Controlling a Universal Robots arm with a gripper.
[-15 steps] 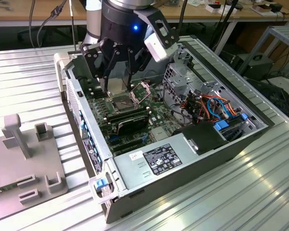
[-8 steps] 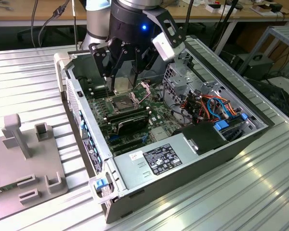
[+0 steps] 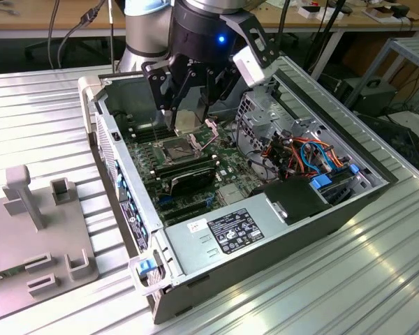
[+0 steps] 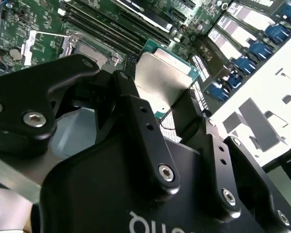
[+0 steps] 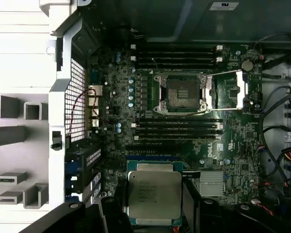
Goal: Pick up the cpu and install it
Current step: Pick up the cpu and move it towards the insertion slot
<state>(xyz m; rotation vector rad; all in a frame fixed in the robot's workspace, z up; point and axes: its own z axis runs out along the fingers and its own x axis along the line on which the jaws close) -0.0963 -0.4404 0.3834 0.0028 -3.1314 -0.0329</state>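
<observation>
Silver cpu point(image 5: 153, 198) sits clamped between the gripper's point(image 4: 166, 99) closed fingers. It hangs above the board point(image 5: 111, 109), apart from the open socket point(image 5: 181, 93).

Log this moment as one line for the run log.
pincer: shut on cpu | cpu: held over motherboard | socket: open, empty | install: not yet done

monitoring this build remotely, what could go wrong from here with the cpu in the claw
1. The claw grips the cpu by two edges above the motherboard; a slip could drop it onto components.
2. The socket lies open; landing tilted or rotated might bend its contacts.
3. The flipped-open retention frame beside the socket could snag the claw on any descent.
</observation>
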